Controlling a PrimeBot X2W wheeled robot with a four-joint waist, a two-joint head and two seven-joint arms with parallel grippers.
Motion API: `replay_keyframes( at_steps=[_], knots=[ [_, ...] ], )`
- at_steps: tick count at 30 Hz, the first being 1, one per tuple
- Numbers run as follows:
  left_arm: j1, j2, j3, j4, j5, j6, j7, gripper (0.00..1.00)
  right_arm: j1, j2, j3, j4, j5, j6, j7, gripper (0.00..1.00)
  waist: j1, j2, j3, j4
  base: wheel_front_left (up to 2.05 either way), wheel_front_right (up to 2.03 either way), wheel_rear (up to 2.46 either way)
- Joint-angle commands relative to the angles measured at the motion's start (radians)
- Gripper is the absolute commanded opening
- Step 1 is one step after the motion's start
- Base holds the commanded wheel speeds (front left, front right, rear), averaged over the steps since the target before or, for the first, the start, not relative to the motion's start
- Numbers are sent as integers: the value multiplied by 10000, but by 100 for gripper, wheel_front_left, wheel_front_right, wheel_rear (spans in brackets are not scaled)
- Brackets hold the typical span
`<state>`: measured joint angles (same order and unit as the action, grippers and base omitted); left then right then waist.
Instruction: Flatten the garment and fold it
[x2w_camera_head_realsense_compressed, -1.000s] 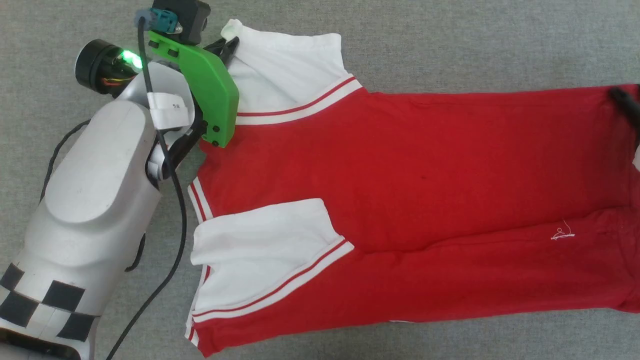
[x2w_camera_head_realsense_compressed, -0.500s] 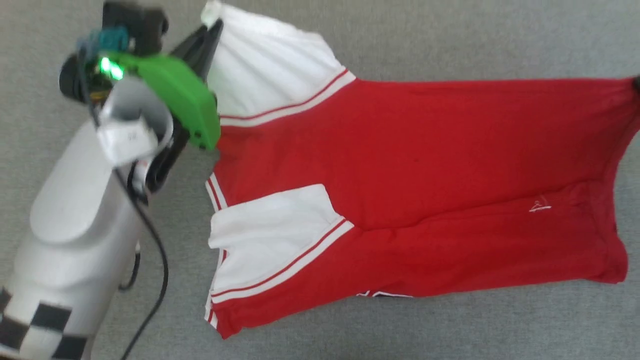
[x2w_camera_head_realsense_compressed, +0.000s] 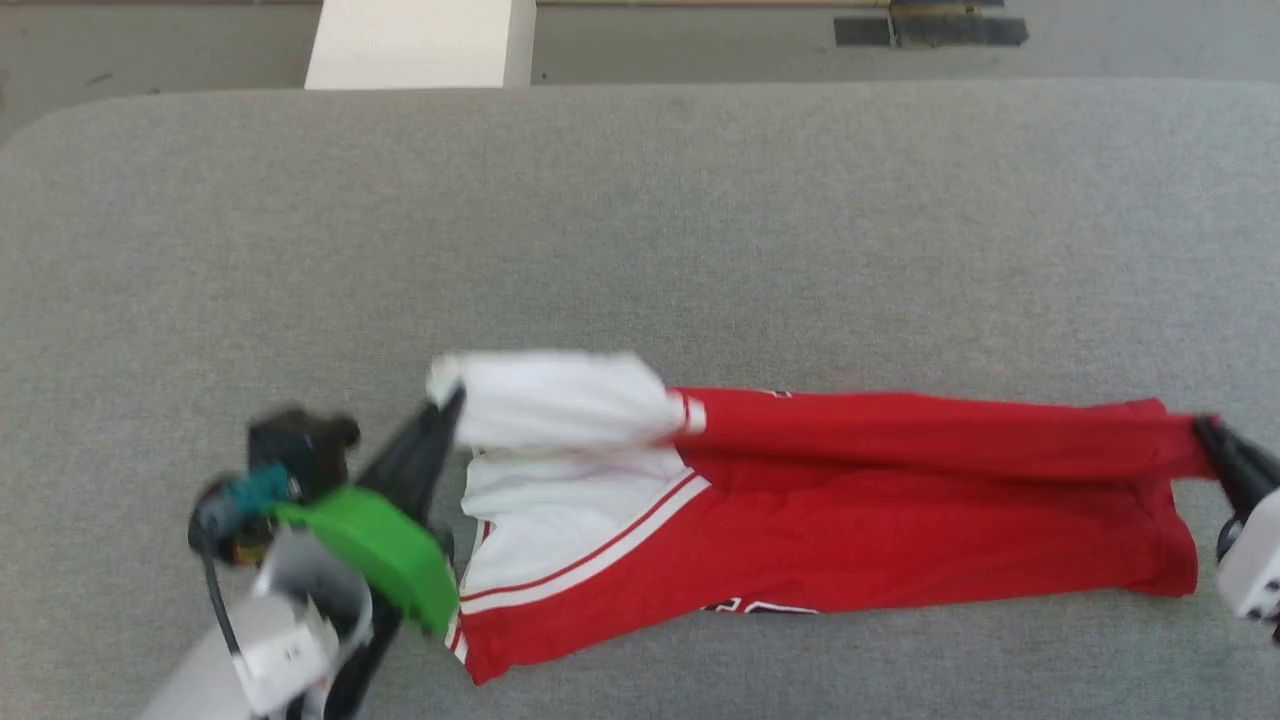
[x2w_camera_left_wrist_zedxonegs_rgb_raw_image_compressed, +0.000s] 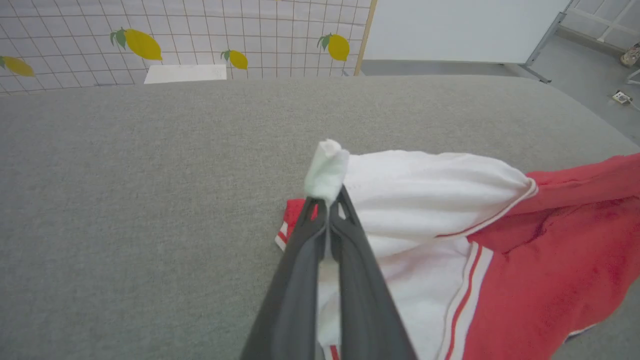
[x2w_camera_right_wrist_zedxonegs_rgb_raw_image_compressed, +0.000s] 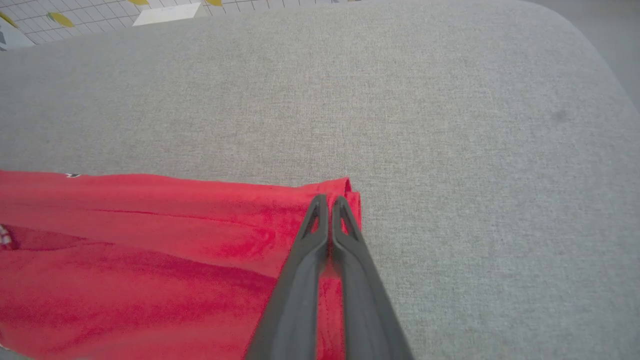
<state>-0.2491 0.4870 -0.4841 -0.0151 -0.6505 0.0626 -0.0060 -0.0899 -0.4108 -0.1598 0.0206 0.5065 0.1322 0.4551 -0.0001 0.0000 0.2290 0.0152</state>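
- Head view, nearest me: the garment (x2w_camera_head_realsense_compressed: 900, 520) lies lengthwise on the grey table (x2w_camera_head_realsense_compressed: 640, 220), its near edge resting flat with a sliver of black print peeking out underneath.
- At one end the left gripper (x2w_camera_head_realsense_compressed: 447, 405) is pinched tight on the tip of the white sleeve (x2w_camera_head_realsense_compressed: 550, 395). At the other, the right gripper (x2w_camera_head_realsense_compressed: 1208, 432), agape a second ago, has clamped onto the far hem corner.
- That far edge, flat before, now rides raised and taut between them. I judge a lengthwise fold is starting.
- Beyond the table's rim stands a white block (x2w_camera_head_realsense_compressed: 420, 45).

Left fingers (x2w_camera_left_wrist_zedxonegs_rgb_raw_image_compressed: 302, 275) pinched tight on the garment (x2w_camera_head_realsense_compressed: 900, 500); right fingers (x2w_camera_right_wrist_zedxonegs_rgb_raw_image_compressed: 350, 280) likewise, the two pairs wide apart.
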Motion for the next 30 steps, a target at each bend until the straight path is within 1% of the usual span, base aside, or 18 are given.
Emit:
replay_keyframes(
  at_steps=[1, 3, 4, 5, 6, 7, 8, 9, 12, 16, 20, 22, 25, 27, 30],
  knots=[
    [313, 139, -125, 114, 83, 39, -62, 0, 212, 120, 37, 77, -101, -15, -176, 0, 1, 0, -132, 12, 0, 0, 0],
    [555, 150, -328, 370, 118, 17, 31, 0, 322, 222, 125, 236, -176, -15, -339, 0, 1, 0, -155, -10, 0, 0, 0],
    [607, 138, -407, 492, 152, 20, 60, 6, 332, 258, 162, 311, -206, -15, -408, 33, 1, 0, -158, -21, 0, 0, 0],
    [648, 107, -520, 665, 175, 15, 148, 17, 323, 298, 210, 419, -236, -15, -478, 100, 1, 0, -165, -33, 0, 0, 0],
    [654, 94, -632, 801, 214, -8, 242, 30, 301, 326, 239, 513, -254, -15, -516, 100, 1, 0, -173, -42, 0, 0, 0],
    [627, 48, -729, 942, 252, -29, 291, 41, 263, 357, 267, 629, -273, -15, -546, 100, 1, 0, -186, -49, 0, 0, 0],
    [608, -32, -750, 1050, 224, -14, 297, 48, 227, 381, 283, 713, -277, -15, -562, 100, 1, 0, -199, -51, 0, 0, 0],
    [575, -112, -780, 1183, 211, 4, 305, 100, 181, 409, 298, 805, -273, -15, -583, 100, 1, 0, -226, -55, 0, 0, 0],
    [486, -299, -747, 1417, 205, 71, 91, 100, 112, 467, 349, 938, -261, -15, -659, 100, 1, 0, -367, -82, 0, 0, 0],
    [672, -540, -282, 1340, -131, 325, -513, 100, 217, 600, 127, 755, -73, -15, -785, 100, 1, 0, -618, -106, 0, 0, 0],
    [1257, -639, 647, 584, -287, 1104, -1697, 100, 642, 827, -472, 188, 53, -15, -745, 100, 1, 0, -815, -125, 0, 0, 0],
    [1628, -624, 1134, 43, 22, 1693, -2215, 100, 906, 917, -758, -105, -34, -15, -593, 100, 1, 0, -823, -121, 0, 0, 0],
    [2266, -746, 1882, -1007, 870, 2666, -2515, 100, 1165, 1054, -1190, -381, -317, -15, -256, 100, 1, 0, -684, -113, 0, 0, 0],
    [2553, -985, 2289, -1800, 1658, 3130, -2546, 100, 1221, 1084, -1369, -450, -530, -15, -18, 100, 1, 0, -501, -31, 0, 0, 0],
    [2864, -1518, 2718, -2778, 2914, 3502, -2552, 100, 1087, 1181, -1437, -459, -634, -15, 240, 100, 1, 0, -154, 115, 0, 0, 0]
  ],
)
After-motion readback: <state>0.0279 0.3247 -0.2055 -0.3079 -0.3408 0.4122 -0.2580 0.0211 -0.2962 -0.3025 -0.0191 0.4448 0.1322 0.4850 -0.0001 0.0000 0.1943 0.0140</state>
